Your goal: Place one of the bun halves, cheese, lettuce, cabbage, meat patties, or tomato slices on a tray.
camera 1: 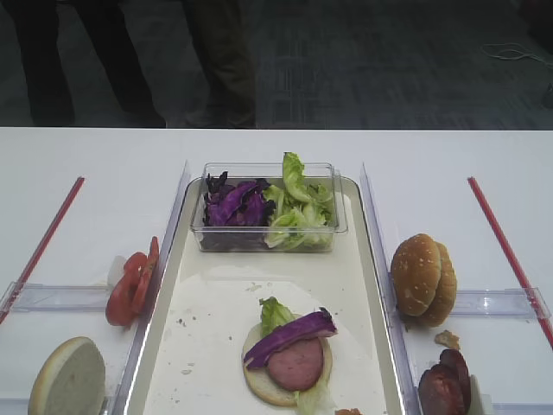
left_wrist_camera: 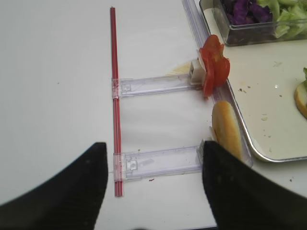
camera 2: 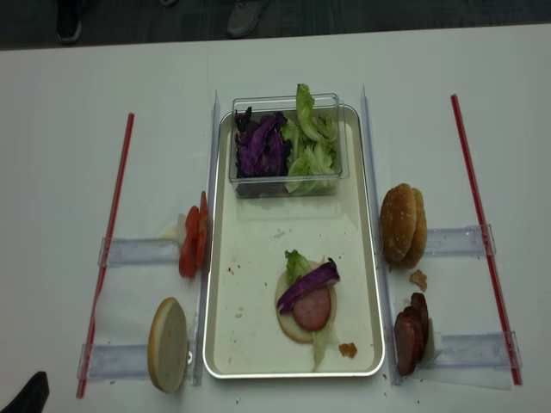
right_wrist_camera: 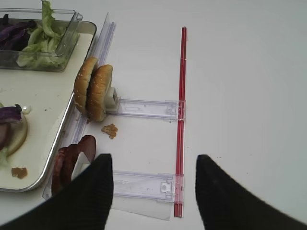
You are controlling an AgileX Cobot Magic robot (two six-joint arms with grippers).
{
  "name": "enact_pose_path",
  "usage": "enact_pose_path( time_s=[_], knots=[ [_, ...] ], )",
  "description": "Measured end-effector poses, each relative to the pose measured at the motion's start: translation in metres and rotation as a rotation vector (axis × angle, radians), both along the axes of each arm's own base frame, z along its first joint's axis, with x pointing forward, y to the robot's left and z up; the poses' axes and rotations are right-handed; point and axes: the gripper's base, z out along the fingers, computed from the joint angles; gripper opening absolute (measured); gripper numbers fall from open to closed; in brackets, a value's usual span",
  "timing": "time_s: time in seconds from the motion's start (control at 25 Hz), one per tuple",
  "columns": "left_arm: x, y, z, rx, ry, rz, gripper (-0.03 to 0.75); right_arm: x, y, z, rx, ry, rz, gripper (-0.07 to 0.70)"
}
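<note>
On the cream tray (camera 1: 216,320) lies a pale bun half (camera 1: 262,386) topped with lettuce (camera 1: 275,313), a meat patty (camera 1: 295,363) and a purple cabbage strip (camera 1: 289,333). Tomato slices (left_wrist_camera: 213,67) stand on edge left of the tray, with another pale bun half (left_wrist_camera: 225,129) nearer me. To the right of the tray stand sesame bun halves (right_wrist_camera: 93,93) and meat patties (right_wrist_camera: 72,160). I cannot pick out cheese. My left gripper (left_wrist_camera: 154,143) hangs open over the table left of the pale bun. My right gripper (right_wrist_camera: 153,157) hangs open right of the patties. Both hold nothing.
A clear tub (camera 1: 268,207) of purple shreds and green leaves sits at the tray's far end. Clear plastic strips (right_wrist_camera: 144,108) and red strips (right_wrist_camera: 181,120) lie on both sides. A crumb (right_wrist_camera: 110,130) lies near the sesame buns. People's legs (camera 1: 216,60) stand beyond the table.
</note>
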Motion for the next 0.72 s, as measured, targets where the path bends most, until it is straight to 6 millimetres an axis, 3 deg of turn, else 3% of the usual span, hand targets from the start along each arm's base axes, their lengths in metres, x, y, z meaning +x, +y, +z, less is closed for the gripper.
enact_pose_path(
  time_s=[0.72],
  knots=[
    [0.0000, 0.0000, 0.0000, -0.004, 0.000, 0.003, 0.410, 0.0000, 0.0000, 0.0000, 0.000, 0.000, 0.000, 0.434]
  ],
)
